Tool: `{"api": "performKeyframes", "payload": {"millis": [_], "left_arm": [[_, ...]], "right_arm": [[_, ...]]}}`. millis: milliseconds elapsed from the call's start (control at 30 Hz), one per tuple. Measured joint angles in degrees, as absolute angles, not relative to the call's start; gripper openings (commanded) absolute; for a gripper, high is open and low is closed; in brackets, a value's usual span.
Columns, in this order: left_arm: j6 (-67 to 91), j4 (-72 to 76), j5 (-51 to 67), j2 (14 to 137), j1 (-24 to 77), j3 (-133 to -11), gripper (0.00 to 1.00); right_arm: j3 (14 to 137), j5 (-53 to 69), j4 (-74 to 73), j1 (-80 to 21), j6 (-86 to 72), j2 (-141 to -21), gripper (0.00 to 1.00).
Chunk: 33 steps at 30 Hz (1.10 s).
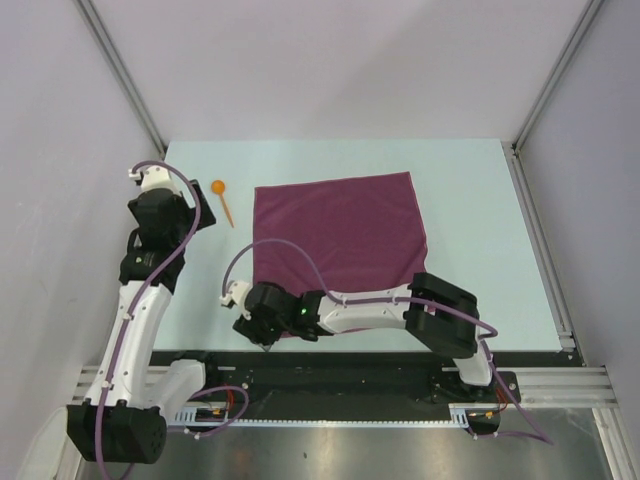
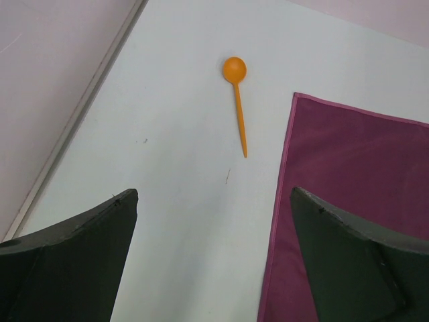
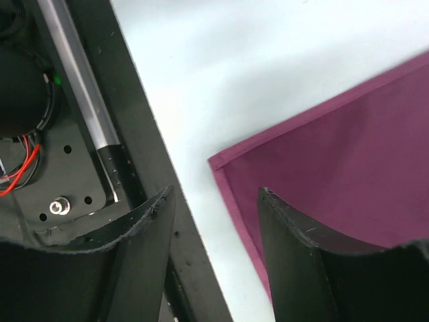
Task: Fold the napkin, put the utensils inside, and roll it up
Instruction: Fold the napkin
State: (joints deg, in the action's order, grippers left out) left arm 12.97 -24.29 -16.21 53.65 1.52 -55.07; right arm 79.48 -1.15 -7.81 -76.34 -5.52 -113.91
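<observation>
On the pale table, the left gripper hangs with jaws spread wide above bare surface near an orange spoon, which lies just left of the flat plum napkin. The right gripper, jaws also parted, straddles the napkin's near-left corner, one finger over cloth, the other over the table's near edge.

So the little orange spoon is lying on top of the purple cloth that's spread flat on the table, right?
Not quite. The orange spoon lies on the bare table beside the purple cloth, apart from its edge, not on top of it. The left wrist view shows the gap. The cloth is indeed spread flat on the table.
</observation>
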Motion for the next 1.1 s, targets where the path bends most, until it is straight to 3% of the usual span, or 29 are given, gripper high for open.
{"api": "performKeyframes", "payload": {"millis": [933,1033,1100], "left_arm": [[13.0,-24.3,-14.4,54.5,1.5,-55.1,1.00],[13.0,-24.3,-14.3,54.5,1.5,-55.1,1.00],[13.0,-24.3,-14.2,54.5,1.5,-55.1,1.00]], "right_arm": [[79.6,-8.2,-4.0,-78.3,-4.4,-119.9,0.52],[79.7,-9.4,-3.8,-78.7,-4.2,-120.1,0.45],[80.0,-10.2,-3.8,-79.1,-4.1,-120.2,0.33]]}}
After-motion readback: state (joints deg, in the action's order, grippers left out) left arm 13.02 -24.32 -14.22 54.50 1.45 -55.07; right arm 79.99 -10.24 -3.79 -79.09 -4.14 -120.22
